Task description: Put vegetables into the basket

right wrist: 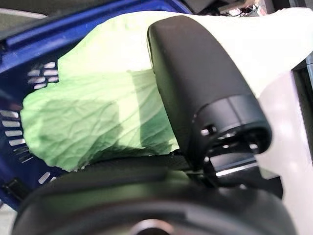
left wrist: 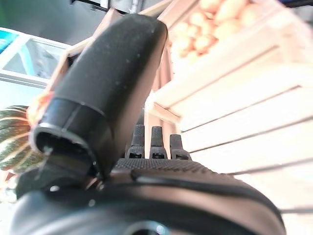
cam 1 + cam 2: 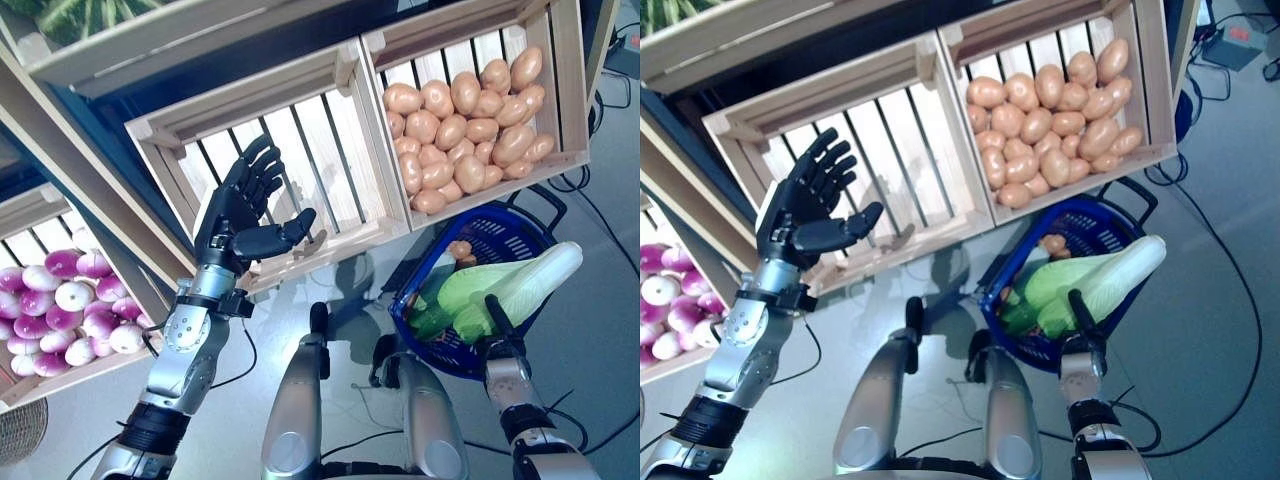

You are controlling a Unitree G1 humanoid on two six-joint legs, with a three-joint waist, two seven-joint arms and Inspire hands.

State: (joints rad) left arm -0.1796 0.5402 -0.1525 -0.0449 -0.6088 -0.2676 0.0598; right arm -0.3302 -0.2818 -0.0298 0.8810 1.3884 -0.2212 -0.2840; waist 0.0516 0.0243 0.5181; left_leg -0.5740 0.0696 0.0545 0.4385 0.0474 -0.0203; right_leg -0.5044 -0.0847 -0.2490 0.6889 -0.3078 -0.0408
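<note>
A pale green Chinese cabbage (image 3: 510,280) lies tilted across the blue basket (image 3: 508,226) at the lower right, its white end poking out over the rim. My right hand (image 3: 499,322) comes up from below, its thumb (image 1: 195,83) lying over the cabbage leaves (image 1: 93,107) and its fingers hidden beneath. Something orange (image 3: 460,250) sits deeper in the basket. My left hand (image 3: 240,215) is raised in front of the empty wooden crate (image 3: 310,150), open and holding nothing. In the left wrist view the straight fingers (image 2: 154,142) point at the crate slats.
A crate of potatoes (image 3: 465,120) stands right of the empty one, just above the basket. A crate of purple-white turnips (image 3: 70,310) sits at the far left. A striped green squash (image 3: 80,15) lies on the shelf at the top left. Grey floor lies below.
</note>
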